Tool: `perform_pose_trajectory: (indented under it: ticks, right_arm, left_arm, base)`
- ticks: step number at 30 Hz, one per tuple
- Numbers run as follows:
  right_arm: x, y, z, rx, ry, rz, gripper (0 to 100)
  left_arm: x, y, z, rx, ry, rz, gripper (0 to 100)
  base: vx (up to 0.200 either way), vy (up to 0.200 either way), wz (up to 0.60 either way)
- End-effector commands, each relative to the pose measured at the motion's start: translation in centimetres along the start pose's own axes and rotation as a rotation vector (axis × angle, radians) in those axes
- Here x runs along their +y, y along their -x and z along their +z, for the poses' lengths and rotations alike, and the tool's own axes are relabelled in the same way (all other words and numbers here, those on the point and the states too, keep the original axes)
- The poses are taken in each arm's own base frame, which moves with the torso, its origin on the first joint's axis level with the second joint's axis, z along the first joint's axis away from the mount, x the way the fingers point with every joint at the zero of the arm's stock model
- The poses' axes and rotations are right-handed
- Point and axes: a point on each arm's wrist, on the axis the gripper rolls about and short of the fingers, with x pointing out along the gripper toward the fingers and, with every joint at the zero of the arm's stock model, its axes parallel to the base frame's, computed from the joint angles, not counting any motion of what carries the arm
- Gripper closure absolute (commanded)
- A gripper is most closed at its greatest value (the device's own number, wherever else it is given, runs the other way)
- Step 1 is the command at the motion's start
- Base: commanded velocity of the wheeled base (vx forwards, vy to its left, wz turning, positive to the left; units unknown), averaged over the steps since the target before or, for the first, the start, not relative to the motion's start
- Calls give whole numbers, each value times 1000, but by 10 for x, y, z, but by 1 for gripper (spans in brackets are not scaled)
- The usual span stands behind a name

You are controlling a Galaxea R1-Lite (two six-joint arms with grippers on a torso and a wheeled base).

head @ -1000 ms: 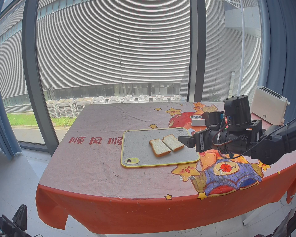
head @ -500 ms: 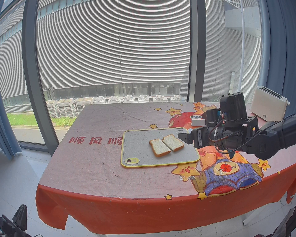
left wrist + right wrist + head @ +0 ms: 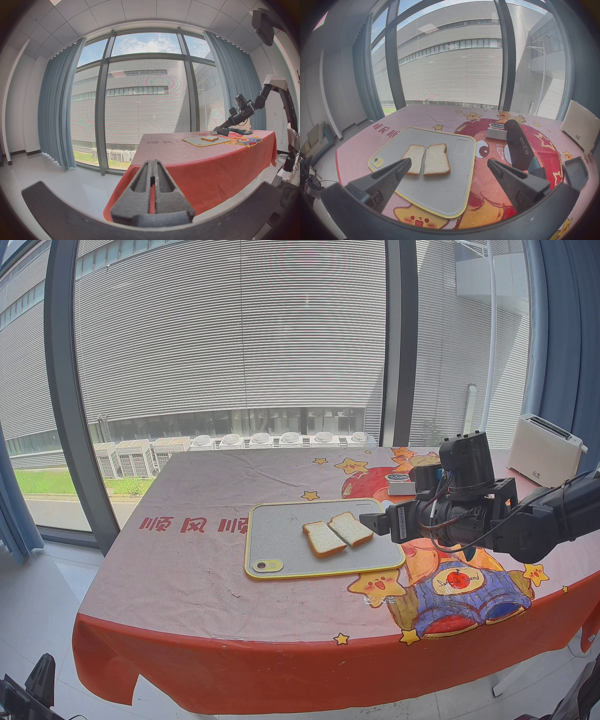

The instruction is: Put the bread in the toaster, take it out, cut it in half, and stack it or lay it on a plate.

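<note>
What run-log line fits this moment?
bread pieces: two, side by side on cutting board | right gripper: open, at board's right edge | left gripper: shut, empty | toaster: far right

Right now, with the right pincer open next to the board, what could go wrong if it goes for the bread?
1. The two bread halves lie close together on the board. The wide-open pincer could catch both, or push one aside instead of gripping it.
2. The halves lie flat, so the fingertips may scrape the board and crush or tear a soft edge.
3. The knife lies on the table just beside the board, under the right arm. A low sweep could knock it.
</note>
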Motion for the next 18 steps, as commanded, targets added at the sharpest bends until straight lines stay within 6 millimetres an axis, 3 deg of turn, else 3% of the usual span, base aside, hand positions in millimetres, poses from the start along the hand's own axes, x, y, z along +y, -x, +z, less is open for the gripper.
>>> perform_pose_trajectory:
  ticks: [1, 18]
  right_arm:
    - [0, -1, 1, -5, -1, 2, 0]
    - [-6, -9, 21, 33, -15, -26, 0]
  left_arm:
    - [0, 0, -5, 1, 0, 0, 100]
    - [0, 0, -5, 1, 0, 0, 100]
  base:
    - [0, 0, 0]
    - [0, 0, 0]
